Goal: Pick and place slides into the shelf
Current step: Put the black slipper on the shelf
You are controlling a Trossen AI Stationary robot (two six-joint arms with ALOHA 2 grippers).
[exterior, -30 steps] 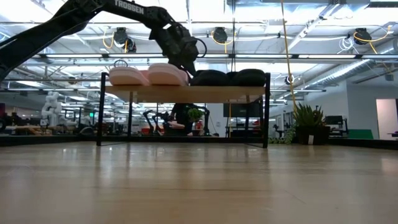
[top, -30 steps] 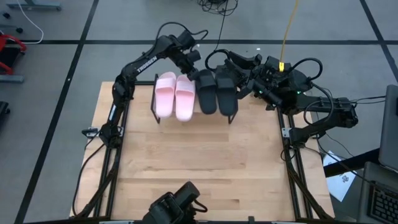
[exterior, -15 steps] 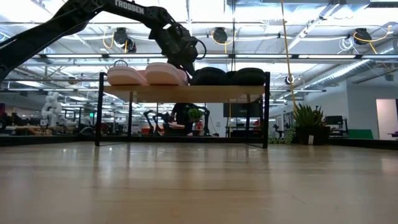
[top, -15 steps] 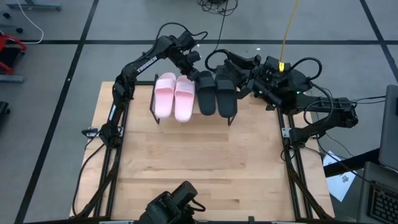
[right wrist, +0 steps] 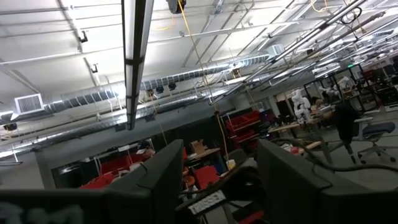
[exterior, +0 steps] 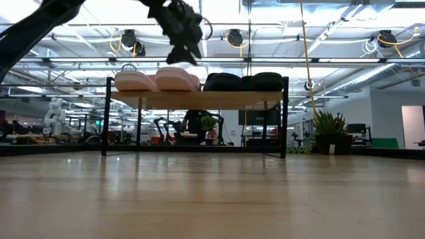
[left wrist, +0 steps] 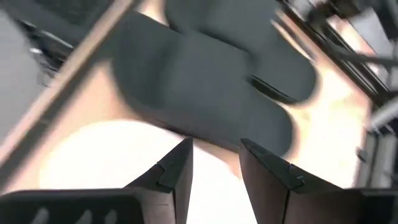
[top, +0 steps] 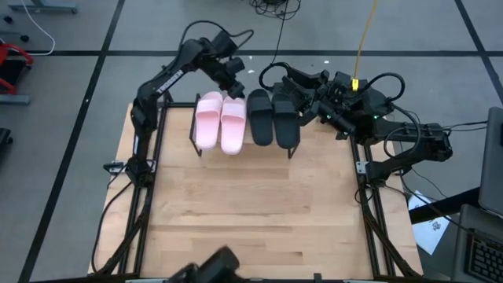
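Left gripper (top: 233, 76): fingers partly open, empty — your tool hangs above the wooden shelf (top: 242, 144).
Matte black slides (top: 273, 116): probably light, soft — take yours by the strap.

Light is bright and even, falling from long ceiling strip lights (right wrist: 137, 56) overhead, and it throws only soft, short shadows on the wooden tabletop (top: 244, 204). In the low view those lights glare white and the near tabletop is out of focus. The left wrist view is smeared with motion blur, so the black slides (left wrist: 205, 81) lose their edges.
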